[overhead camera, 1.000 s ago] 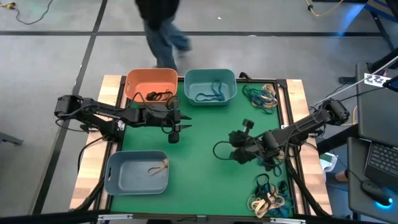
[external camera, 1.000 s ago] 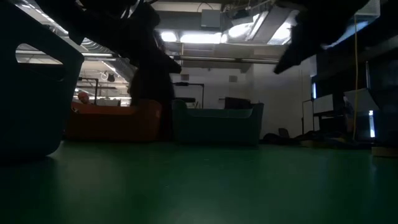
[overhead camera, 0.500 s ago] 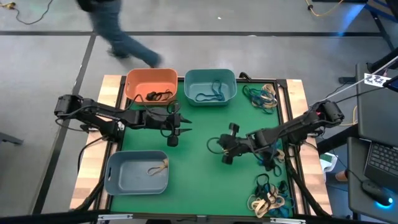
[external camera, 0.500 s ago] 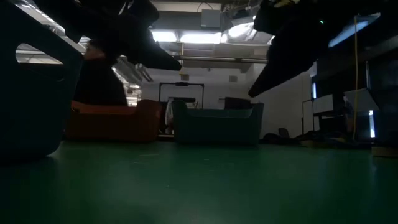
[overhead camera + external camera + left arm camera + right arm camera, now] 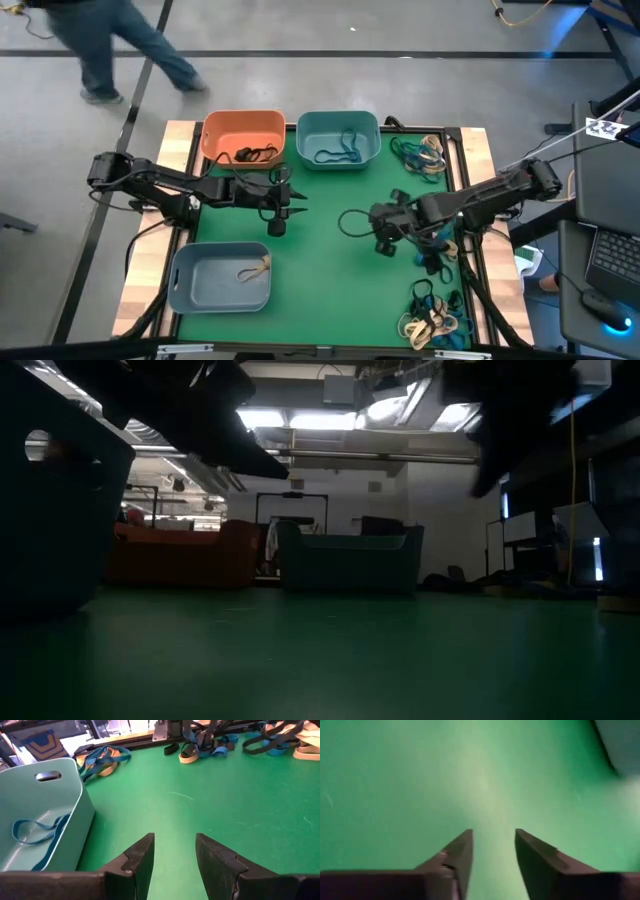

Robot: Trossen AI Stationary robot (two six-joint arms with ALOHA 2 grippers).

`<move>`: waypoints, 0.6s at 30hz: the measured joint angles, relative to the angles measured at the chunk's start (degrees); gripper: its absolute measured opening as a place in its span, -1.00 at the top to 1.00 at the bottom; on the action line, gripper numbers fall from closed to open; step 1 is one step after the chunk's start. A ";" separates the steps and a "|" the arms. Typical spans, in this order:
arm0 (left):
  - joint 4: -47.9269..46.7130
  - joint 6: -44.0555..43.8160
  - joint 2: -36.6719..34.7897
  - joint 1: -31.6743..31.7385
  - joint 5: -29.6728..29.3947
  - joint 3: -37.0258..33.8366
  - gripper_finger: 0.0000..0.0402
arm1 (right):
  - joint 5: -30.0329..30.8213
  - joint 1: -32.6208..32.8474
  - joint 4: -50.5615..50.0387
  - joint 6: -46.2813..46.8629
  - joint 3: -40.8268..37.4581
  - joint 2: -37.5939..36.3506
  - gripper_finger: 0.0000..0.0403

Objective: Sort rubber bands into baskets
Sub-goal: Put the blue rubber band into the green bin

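Since the earlier frame our right tool (image 5: 385, 228) has pulled back toward its own side of the bench (image 5: 320, 290) and its fingers (image 5: 456, 855) now stand apart with nothing between them; the black open loop just beside it is its own cable. Our left tool (image 5: 282, 208) waits near the orange basket (image 5: 243, 131), fingers apart and empty.

We judge the bands light, limp and stretchy; pinching one strand where a band lifts off the mat should work best.

From above we see all three baskets, the teal basket (image 5: 338, 125) and grey-blue basket (image 5: 220, 277) included, plus unsorted piles (image 5: 420, 153) along the right edge. The left wrist view also shows a blue band (image 5: 35, 831) lying inside the teal tub.
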 joint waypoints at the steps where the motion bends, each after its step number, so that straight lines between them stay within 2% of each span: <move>1: -0.02 0.01 0.00 0.00 0.00 0.00 0.30 | 0.07 0.53 -4.08 2.25 0.63 -0.66 0.15; 4: -0.02 -0.06 0.00 0.00 0.00 0.00 0.30 | 0.07 3.19 -14.30 10.01 0.43 -2.92 -0.03; 8: -0.04 -0.21 0.00 0.00 0.00 0.00 0.30 | -0.32 7.94 -23.33 15.99 -1.57 -4.46 -0.16; 18: -0.85 -0.02 0.00 0.10 -0.02 0.00 0.30 | -5.29 15.98 -26.78 15.83 -8.97 -4.52 -0.18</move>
